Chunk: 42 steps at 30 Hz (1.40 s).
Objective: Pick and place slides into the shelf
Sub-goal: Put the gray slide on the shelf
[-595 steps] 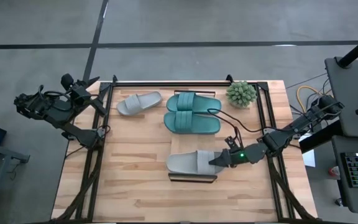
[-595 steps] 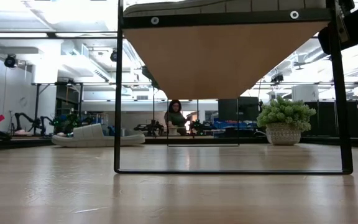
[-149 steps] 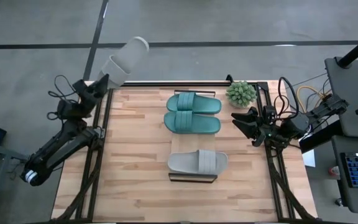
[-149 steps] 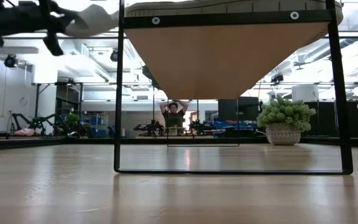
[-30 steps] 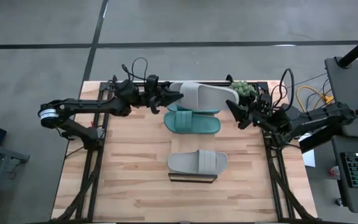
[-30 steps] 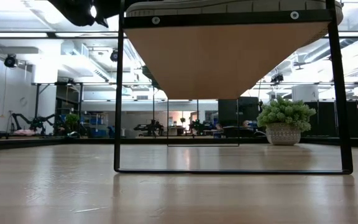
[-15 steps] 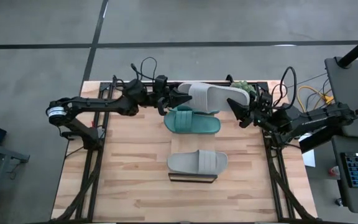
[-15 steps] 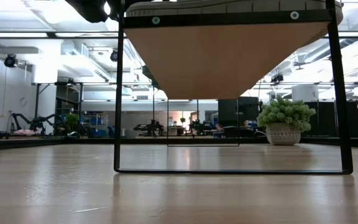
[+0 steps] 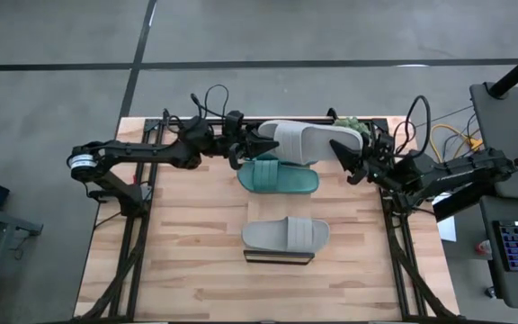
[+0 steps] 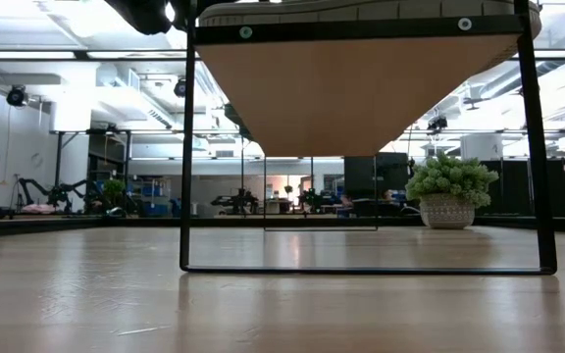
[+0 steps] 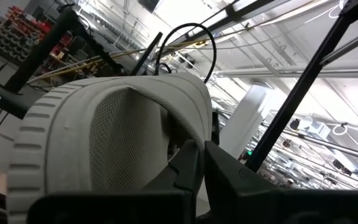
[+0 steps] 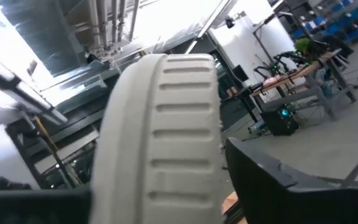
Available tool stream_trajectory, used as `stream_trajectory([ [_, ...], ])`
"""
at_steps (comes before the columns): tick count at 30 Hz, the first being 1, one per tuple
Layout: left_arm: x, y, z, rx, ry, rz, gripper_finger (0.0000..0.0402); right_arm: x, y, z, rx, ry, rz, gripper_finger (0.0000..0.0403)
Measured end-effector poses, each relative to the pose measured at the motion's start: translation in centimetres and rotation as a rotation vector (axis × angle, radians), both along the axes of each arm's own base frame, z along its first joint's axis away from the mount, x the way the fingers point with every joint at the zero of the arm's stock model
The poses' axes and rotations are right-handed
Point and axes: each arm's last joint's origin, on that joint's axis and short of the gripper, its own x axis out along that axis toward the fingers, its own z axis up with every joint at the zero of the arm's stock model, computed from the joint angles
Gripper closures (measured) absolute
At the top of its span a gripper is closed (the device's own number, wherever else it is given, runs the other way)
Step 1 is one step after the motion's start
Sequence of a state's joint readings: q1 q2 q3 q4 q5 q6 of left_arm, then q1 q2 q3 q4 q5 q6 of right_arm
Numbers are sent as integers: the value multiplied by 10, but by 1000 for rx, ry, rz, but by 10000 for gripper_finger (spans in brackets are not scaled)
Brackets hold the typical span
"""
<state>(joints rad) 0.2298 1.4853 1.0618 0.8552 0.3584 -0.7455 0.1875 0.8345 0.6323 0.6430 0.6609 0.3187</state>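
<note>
One light grey slide (image 9: 306, 139) hangs at upper centre of the high view, clamped at its left end by the closed left gripper (image 9: 257, 144). Its right end lies between the parted fingers of the right gripper (image 9: 343, 153); contact cannot be confirmed. Below it, a teal slide (image 9: 281, 178) rests on the wooden shelf (image 9: 187, 243); a second grey slide (image 9: 286, 235) sits on the shelf (image 9: 279, 258). The plant (image 10: 451, 190) is partly hidden.
</note>
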Motion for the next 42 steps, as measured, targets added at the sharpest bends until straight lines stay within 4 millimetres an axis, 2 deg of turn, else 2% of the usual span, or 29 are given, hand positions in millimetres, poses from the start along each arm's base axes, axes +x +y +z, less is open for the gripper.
stream_trajectory([
  [9, 0, 0, 0, -3, 1, -1, 401, 0, -1, -1, 62, -19, -26, 355],
  [21, 0, 0, 0, -7, 0, -3, 396, -1, -2, -1, 93, -31, -36, 357],
  [25, -1, 0, 1, -3, -7, -8, 356, -1, -2, -1, 95, -31, -41, 357],
  [35, -5, 4, 4, 8, -11, -7, 199, -3, -2, 0, 91, -33, -47, 358],
  [42, -19, 20, 15, 21, -47, 49, 144, -8, -3, 3, 92, -53, -51, 358],
])
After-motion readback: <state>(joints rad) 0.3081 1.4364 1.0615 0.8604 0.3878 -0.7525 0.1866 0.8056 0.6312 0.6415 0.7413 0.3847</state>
